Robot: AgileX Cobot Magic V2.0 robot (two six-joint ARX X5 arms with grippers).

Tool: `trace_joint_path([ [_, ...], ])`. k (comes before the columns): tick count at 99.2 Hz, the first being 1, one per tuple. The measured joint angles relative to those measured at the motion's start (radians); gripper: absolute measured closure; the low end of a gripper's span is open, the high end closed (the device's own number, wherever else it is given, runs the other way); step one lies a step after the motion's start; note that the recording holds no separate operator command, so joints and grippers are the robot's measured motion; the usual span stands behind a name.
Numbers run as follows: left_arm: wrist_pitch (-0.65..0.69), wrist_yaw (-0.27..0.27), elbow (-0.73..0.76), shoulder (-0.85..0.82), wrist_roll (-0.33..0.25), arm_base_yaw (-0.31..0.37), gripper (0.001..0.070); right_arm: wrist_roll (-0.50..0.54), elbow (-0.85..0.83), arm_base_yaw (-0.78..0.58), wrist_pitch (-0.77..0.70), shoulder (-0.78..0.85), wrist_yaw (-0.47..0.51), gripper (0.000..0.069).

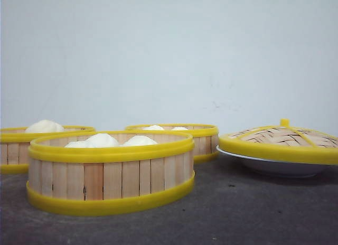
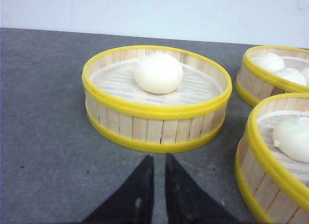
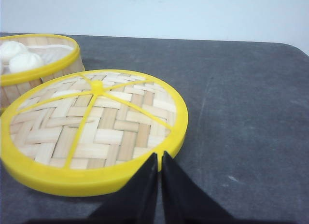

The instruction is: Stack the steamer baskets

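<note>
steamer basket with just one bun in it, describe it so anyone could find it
On the dark grey table sit three steamer baskets. It is the far-left basket, seen in front of the left claw. It holds a single white bun; the others hold more.

Steamer baskets [image 1: 111, 173]: walls built of pale, matt vertical wooden slats, bound top and bottom by smooth yellow plastic bands with a slight sheen. Basket floors seen as fine pale ribbed slatting in the left wrist view [image 2: 157, 96]. Buns [image 2: 158, 73]: white, smooth, soft-matt skin. Lid [image 3: 94, 127]: woven bamboo strips, dry and matt, framed by a glossy yellow plastic rim and ribs. Plate [image 1: 280, 167]: white, smooth, faintly glossy. Table [image 1: 253, 213]: dark grey, matt, finely textured, lightly speckled. Gripper fingers [image 3: 178, 195]: black, matt.
</note>
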Motion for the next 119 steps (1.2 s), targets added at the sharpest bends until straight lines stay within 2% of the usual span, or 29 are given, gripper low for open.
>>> trace_joint_path([
  [45, 0.000, 0.000, 0.000, 0.000, -0.005, 0.000, 0.0695, 0.026, 0.000, 0.000, 0.002, 0.000, -0.026, 0.0682],
  [64, 0.016, 0.000, 0.000, 0.000, -0.066, 0.000, 0.0695, 0.082, 0.001, 0.000, 0.023, 0.000, -0.025, 0.0682],
  [75, 0.010, 0.001, 0.024, 0.005, -0.128, 0.000, 0.0695, 0.154, 0.038, -0.001, 0.029, 0.001, -0.023, 0.0682],
  [84, -0.008, 0.001, 0.113, 0.035, -0.184, 0.000, 0.0695, 0.212, 0.124, -0.001, 0.031, 0.016, -0.023, 0.0682],
  [96, -0.042, 0.000, 0.279, 0.115, -0.203, 0.000, 0.0695, 0.245, 0.277, -0.001, 0.010, 0.075, -0.023, 0.0682],
  [103, -0.097, 0.000, 0.383, 0.193, -0.195, 0.000, 0.0695, 0.244, 0.367, -0.001, -0.047, 0.137, -0.023, 0.0682],
  [119, -0.266, 0.001, 0.614, 0.407, -0.127, 0.000, 0.0695, 0.203, 0.566, -0.001, -0.220, 0.319, -0.024, 0.0682],
])
